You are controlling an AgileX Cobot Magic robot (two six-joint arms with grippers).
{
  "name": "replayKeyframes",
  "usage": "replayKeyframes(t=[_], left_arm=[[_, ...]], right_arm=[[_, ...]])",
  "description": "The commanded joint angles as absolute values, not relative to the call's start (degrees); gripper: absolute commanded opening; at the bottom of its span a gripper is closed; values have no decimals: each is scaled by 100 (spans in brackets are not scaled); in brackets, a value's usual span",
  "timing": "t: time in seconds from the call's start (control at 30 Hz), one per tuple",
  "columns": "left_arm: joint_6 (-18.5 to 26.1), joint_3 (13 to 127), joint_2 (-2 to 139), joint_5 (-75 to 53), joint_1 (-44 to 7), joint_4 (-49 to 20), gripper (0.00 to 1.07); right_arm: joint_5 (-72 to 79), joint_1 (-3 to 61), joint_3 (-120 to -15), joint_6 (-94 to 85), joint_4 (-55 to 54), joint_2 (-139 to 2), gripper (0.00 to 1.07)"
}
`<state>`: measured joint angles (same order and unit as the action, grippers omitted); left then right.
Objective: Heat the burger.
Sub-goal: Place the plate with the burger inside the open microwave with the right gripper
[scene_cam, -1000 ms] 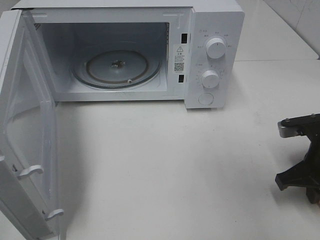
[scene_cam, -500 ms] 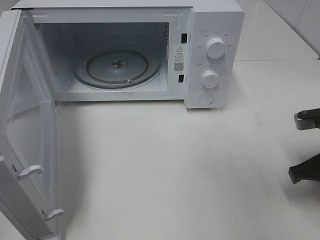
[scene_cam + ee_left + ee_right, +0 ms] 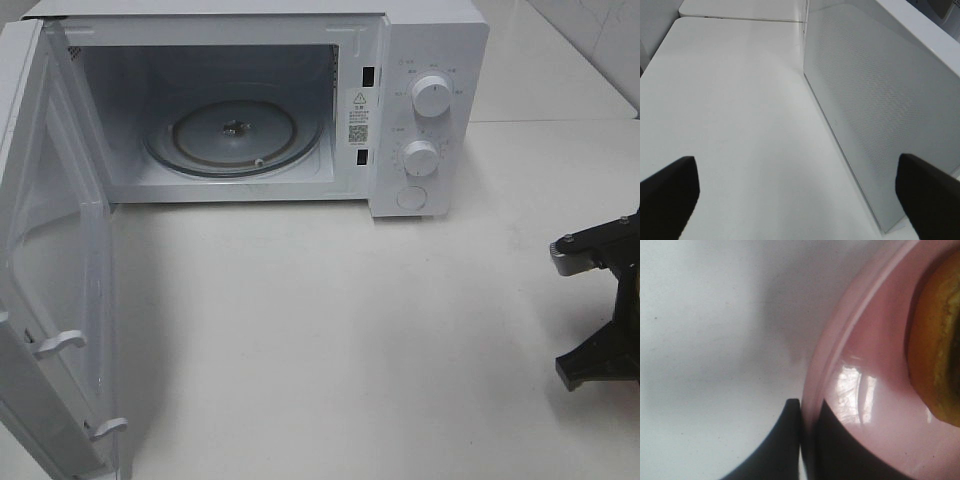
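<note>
Right gripper (image 3: 804,440) tight on rim of pink plate (image 3: 865,405), burger (image 3: 935,340) on the plate just beyond; left gripper (image 3: 800,195) wide.

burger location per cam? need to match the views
Exterior high: not in it.
Left wrist: not in it.
Right wrist: the burger sits on the pink plate, inward of the rim that the right gripper pinches.
Shared landmark: the white table, seen in all three views.
</note>
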<state>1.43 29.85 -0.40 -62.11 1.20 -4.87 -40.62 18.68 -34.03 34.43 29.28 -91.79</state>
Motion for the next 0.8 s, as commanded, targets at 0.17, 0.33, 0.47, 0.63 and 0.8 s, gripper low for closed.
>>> replayKeyframes(t=[0.17,0.33,0.47,0.63,0.8], left_arm=[[126,2974,-120,-6131,109,-481,100],[126,2974,-120,-6131,109,-481,100],[126,2974,-120,-6131,109,-481,100],[126,2974,-120,-6131,109,-481,100],[126,2974,-120,-6131,109,-481,100]], right_arm=[[-4452,2435,-3392,3547,3209,-9133,0],[-4492,2899,-3392,3575,3209,-9133,0],[-4629,3317,-3392,3610,3209,-9133,0],[-4750,3799,-3392,3610,3209,-9133,0],[-4773,4309,-3392,3690,3214,-9133,0]])
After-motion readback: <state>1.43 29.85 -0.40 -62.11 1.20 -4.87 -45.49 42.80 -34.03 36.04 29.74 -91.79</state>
